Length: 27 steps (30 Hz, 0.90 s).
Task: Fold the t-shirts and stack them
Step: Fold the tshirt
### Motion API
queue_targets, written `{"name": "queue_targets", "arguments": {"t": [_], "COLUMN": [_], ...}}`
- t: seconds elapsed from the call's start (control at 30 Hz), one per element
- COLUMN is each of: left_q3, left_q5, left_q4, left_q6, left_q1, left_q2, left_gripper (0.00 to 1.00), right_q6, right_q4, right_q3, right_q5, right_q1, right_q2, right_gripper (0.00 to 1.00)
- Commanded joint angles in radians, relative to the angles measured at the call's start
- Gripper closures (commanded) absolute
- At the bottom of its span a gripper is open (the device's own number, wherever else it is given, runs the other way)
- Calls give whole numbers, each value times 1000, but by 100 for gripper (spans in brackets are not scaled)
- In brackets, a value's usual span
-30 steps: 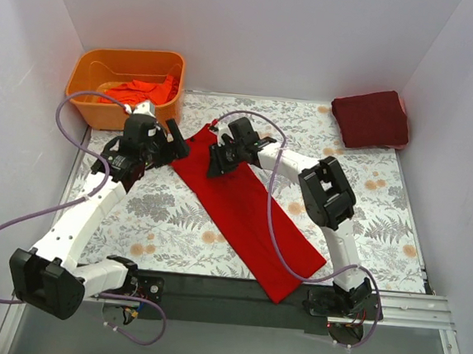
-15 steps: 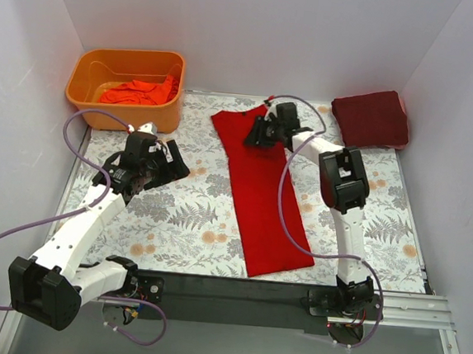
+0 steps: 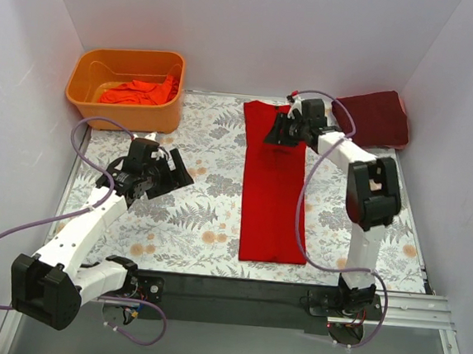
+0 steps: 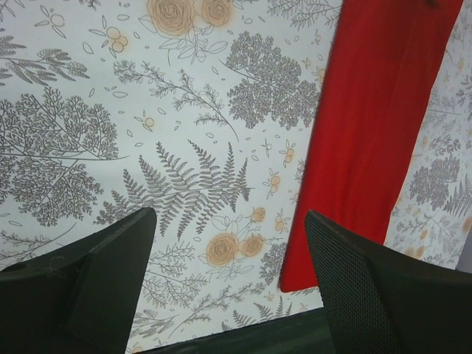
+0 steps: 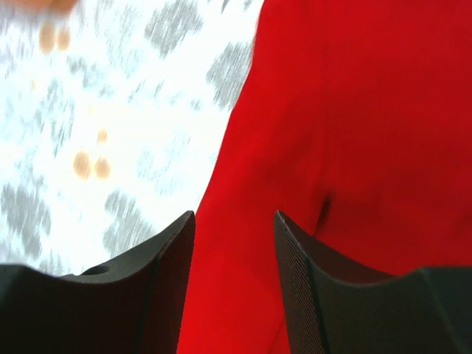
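Note:
A bright red t-shirt, folded into a long strip, lies straight from the table's far edge towards the near edge, right of centre. My right gripper hangs over its far end with jaws apart; in the right wrist view the red cloth lies below the gripper. My left gripper is open and empty over bare table left of the strip; the left wrist view shows the gripper and the strip's near end. A folded dark maroon t-shirt lies at the far right. An orange-red t-shirt lies in the tub.
A rigid orange plastic tub stands at the far left corner. White walls close in the table on the left, back and right. The floral tablecloth ends at a dark strip along the near edge.
The right gripper has moved right and away, swinging the red strip from a diagonal to a straight line. The left gripper has stayed open and moved slightly towards the near edge.

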Motion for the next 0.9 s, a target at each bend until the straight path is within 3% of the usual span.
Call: {"name": "queue_targets", "arguments": {"t": [0.0, 0.23, 0.37, 0.63, 0.87], "left_q3": [-20, -80, -100, -101, -98], "left_q5": [47, 120, 123, 130, 100], "left_q4": [-15, -27, -37, -58, -86], "left_q6": [-16, -62, -76, -113, -151], "left_q1": [0, -18, -47, -95, -164], "left_q2": [-21, -30, -22, 4, 24], "left_gripper": [19, 20, 22, 25, 25], "right_q6": [-76, -116, -71, 41, 38], "right_q4": [-99, -288, -369, -406, -440], "right_q3": [-184, -550, -625, -670, -523], "right_q5": [73, 220, 230, 236, 237], "right_q1": [39, 240, 410, 605, 759], "right_q2": [-254, -537, -600, -546, -401], "right_gripper": [47, 52, 55, 56, 57]}}
